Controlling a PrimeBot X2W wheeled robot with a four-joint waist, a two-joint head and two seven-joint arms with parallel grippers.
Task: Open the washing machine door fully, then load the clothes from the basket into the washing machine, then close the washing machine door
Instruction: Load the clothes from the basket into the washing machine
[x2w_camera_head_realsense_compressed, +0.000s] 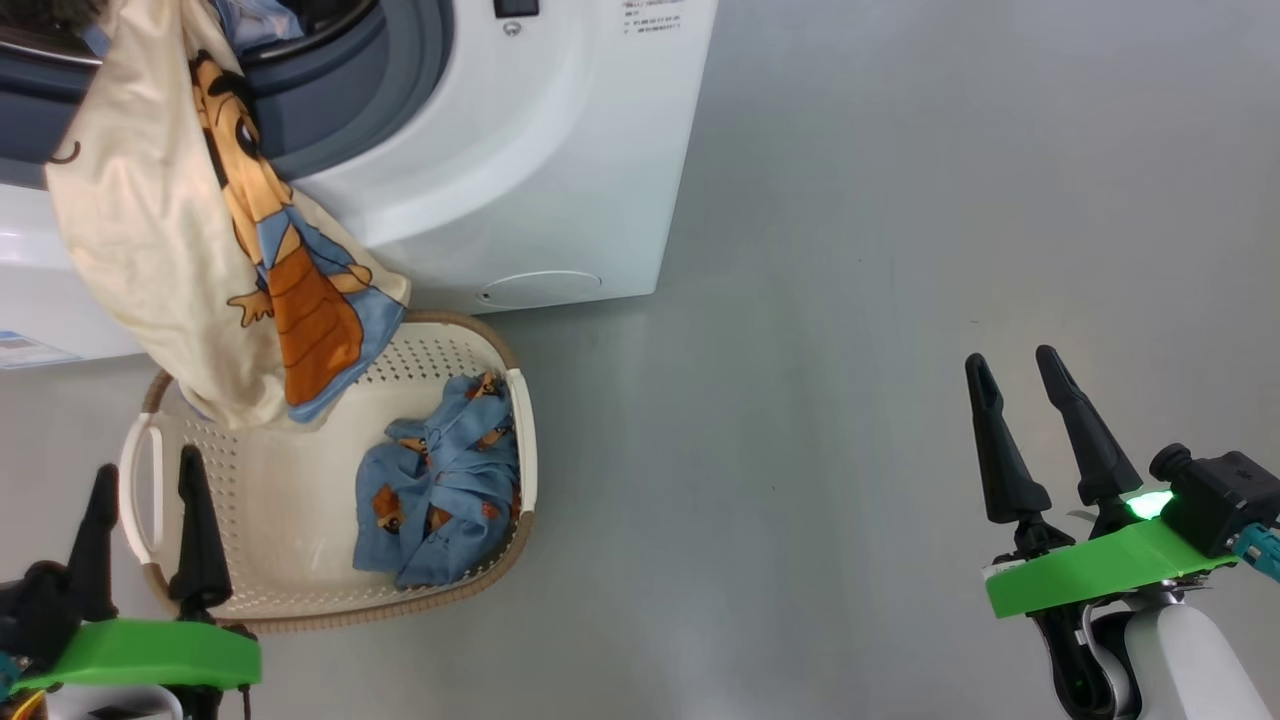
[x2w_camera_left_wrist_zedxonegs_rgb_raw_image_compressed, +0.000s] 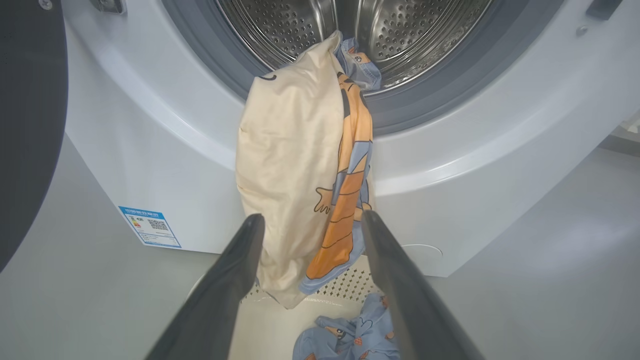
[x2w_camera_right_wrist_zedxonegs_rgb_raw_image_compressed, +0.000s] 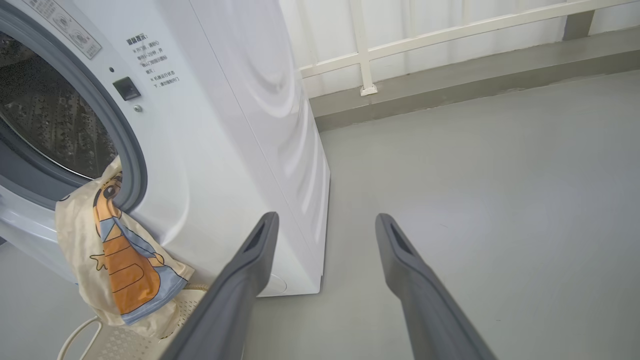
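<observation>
At the far left of the left wrist view the door (x2w_camera_left_wrist_zedxonegs_rgb_raw_image_compressed: 30, 125) is seen swung wide open, its dark rim at the edge of the view. A blue label (x2w_camera_left_wrist_zedxonegs_rgb_raw_image_compressed: 150, 226) is stuck low on the white front of the washing machine (x2w_camera_left_wrist_zedxonegs_rgb_raw_image_compressed: 150, 150). The left claw (x2w_camera_head_realsense_compressed: 147, 463) is held wide apart and empty at the lower left of the head view, just over the left handle end of the basket (x2w_camera_head_realsense_compressed: 280, 500). A cream cloth (x2w_camera_head_realsense_compressed: 140, 250) printed with an orange and blue figure is draped out of the drum (x2w_camera_left_wrist_zedxonegs_rgb_raw_image_compressed: 280, 25), over the grey seal (x2w_camera_left_wrist_zedxonegs_rgb_raw_image_compressed: 400, 107) and down the front, so that its lower end hangs over the basket's back edge. Beside its top, a blue piece (x2w_camera_left_wrist_zedxonegs_rgb_raw_image_compressed: 362, 65) is lodged at the drum's mouth. Further right, a bundle of blue clothes (x2w_camera_head_realsense_compressed: 440, 490) is found lying in the basket against its right wall. The basket is set on the grey floor (x2w_camera_head_realsense_compressed: 850, 300), touching or just beside the machine's front. At the far right the right claw (x2w_camera_head_realsense_compressed: 1011, 356) is held wide open and empty over bare floor, well apart from the basket.
</observation>
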